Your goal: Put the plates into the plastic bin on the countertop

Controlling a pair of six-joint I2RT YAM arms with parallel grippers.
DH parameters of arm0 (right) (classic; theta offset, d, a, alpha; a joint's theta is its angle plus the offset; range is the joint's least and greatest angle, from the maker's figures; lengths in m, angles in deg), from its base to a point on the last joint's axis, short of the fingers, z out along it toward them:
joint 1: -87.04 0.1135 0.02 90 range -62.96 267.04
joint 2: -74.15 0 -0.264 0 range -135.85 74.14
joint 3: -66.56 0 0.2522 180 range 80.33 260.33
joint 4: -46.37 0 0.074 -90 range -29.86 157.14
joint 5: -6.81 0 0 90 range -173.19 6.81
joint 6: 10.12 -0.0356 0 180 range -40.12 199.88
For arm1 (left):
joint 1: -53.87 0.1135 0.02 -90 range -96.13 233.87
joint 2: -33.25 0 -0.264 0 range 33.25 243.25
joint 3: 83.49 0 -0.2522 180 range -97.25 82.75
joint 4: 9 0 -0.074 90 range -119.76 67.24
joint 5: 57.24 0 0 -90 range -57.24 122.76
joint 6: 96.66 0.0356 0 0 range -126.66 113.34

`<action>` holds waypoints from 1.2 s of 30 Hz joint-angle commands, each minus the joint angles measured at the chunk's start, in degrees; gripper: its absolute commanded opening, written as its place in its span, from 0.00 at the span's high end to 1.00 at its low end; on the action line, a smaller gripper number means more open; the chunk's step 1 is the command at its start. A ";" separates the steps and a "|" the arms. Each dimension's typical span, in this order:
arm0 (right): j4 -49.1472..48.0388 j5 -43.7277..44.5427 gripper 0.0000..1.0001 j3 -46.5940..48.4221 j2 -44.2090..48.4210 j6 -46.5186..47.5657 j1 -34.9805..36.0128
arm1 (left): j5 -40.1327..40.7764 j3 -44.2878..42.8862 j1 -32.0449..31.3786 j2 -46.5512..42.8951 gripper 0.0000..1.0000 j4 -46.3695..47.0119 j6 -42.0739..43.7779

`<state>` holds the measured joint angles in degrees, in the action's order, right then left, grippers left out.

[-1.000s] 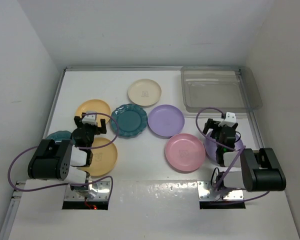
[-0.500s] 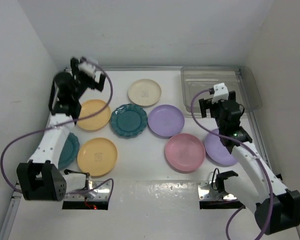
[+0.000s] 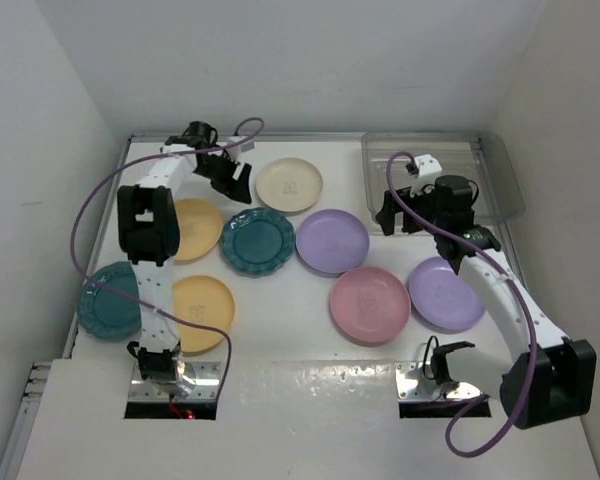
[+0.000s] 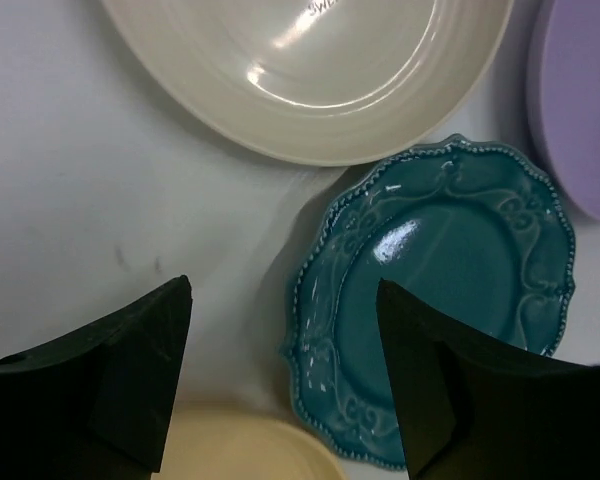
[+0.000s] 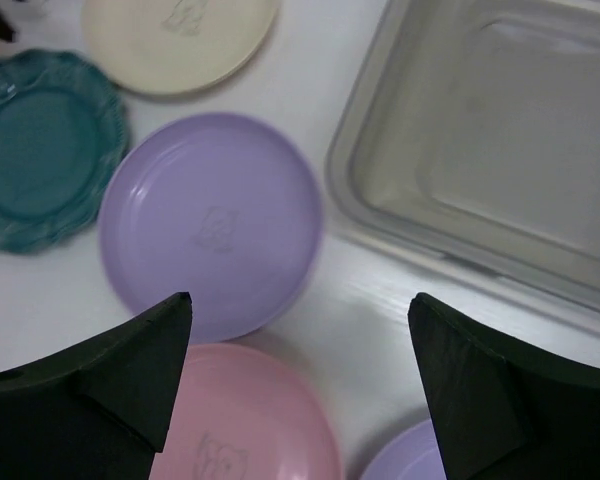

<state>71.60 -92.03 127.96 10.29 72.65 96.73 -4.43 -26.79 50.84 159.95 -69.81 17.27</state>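
We see that the left gripper (image 3: 235,172) has swung from the far-left corner across to the cream plate (image 3: 289,185). Its fingers are spread wide, holding nothing, above the countertop (image 3: 280,290) between that plate and the scalloped teal plate (image 3: 257,241). The right gripper (image 3: 395,215) has shifted left and hangs wide apart, also holding nothing, between the bin (image 3: 450,175) and the lavender plate (image 3: 332,241). No plate has moved; all eight lie on the countertop, outside the bin. The left arm covers part of a yellow plate (image 3: 198,228) and the plain teal plate (image 3: 108,300), and the right wrist hides the bin's near-left corner.
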 commanded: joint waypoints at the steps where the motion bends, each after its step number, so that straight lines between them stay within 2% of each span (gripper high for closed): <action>1: 0.23 -9.61 0.12 0.53 -1.61 -4.28 1.55 | -3.94 -8.66 -1.46 2.75 0.23 -7.62 3.24; 2: 0.57 -10.14 0.12 0.70 -1.97 -4.64 1.99 | -3.07 -10.07 -1.46 4.16 0.28 -7.62 2.45; 4: 2.93 -9.97 0.12 2.36 -3.11 -4.82 3.66 | -6.65 -10.27 -0.23 3.57 0.30 -8.24 2.53; 5: 3.73 -9.36 0.12 2.81 -3.38 -4.64 4.10 | -8.06 -8.17 0.30 1.56 0.30 -6.50 2.53; 6: 3.83 -9.00 0.12 2.38 -3.38 -5.25 4.98 | -8.07 -2.32 0.82 -0.90 0.28 -0.65 0.88; 8: 2.69 -8.39 0.12 1.50 -3.03 -5.52 5.42 | -5.19 2.73 1.45 -6.97 0.27 4.14 0.16; 10: 1.90 -7.69 0.12 0.27 -3.29 -5.87 6.30 | -0.72 3.02 0.84 -6.99 0.25 3.03 1.30; 12: 2.25 -7.59 0.12 1.13 -4.17 -6.22 6.74 | -1.56 1.00 0.83 -6.46 0.29 -0.92 2.35; 14: 1.90 -7.77 0.12 1.93 -4.70 -6.22 7.88 | -2.89 2.38 5.03 -10.82 0.29 -1.74 -0.09; 15: 1.20 -8.21 0.12 2.11 -5.05 -6.22 8.06 | -1.93 7.18 7.14 -13.55 0.29 -0.17 -4.80; 16: 0.93 -8.82 0.12 2.46 -5.66 -6.05 8.84 | 1.73 10.28 12.20 -16.45 0.29 4.29 -7.20; 18: 1.45 -10.05 0.11 3.33 -7.58 -5.61 9.90 | 7.45 16.43 17.94 -25.56 0.29 8.36 -11.34; 19: 1.63 -10.75 0.11 4.21 -8.21 -4.65 10.78 | 13.05 21.94 23.45 -28.23 0.29 10.46 -13.53; 21: 2.51 -11.72 0.11 5.70 -10.57 -4.29 11.92 | 16.96 26.89 28.49 -33.07 0.29 10.48 -13.55; 22: 2.42 -12.94 0.11 5.97 -11.20 -4.29 12.71 | 18.89 32.05 33.13 -37.53 0.29 11.18 -13.55; 25: 2.33 -14.27 0.11 7.55 -13.66 -4.90 14.47 | 19.79 41.99 40.01 -43.53 0.27 13.20 -10.40; 26: 1.99 -15.32 0.11 7.91 -14.62 -5.17 15.35 | 19.79 43.95 44.90 -46.42 0.27 13.21 -9.52; 29: 2.51 -17.61 0.11 10.45 -17.44 -5.61 17.45 | 17.86 48.96 53.44 -48.73 0.26 12.69 -5.49; 32: 3.56 -19.10 0.11 12.55 -19.73 -5.26 19.74 | 16.37 51.96 59.16 -49.35 0.25 11.46 -0.74; 36: 6.02 -19.46 0.11 14.59 -21.48 -4.12 22.21 | 14.70 52.67 65.42 -45.40 0.25 9.96 3.76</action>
<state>76.78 -109.12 139.20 -10.80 67.54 117.30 12.90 25.76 112.76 112.85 -58.83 15.45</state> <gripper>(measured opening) 0.887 0.753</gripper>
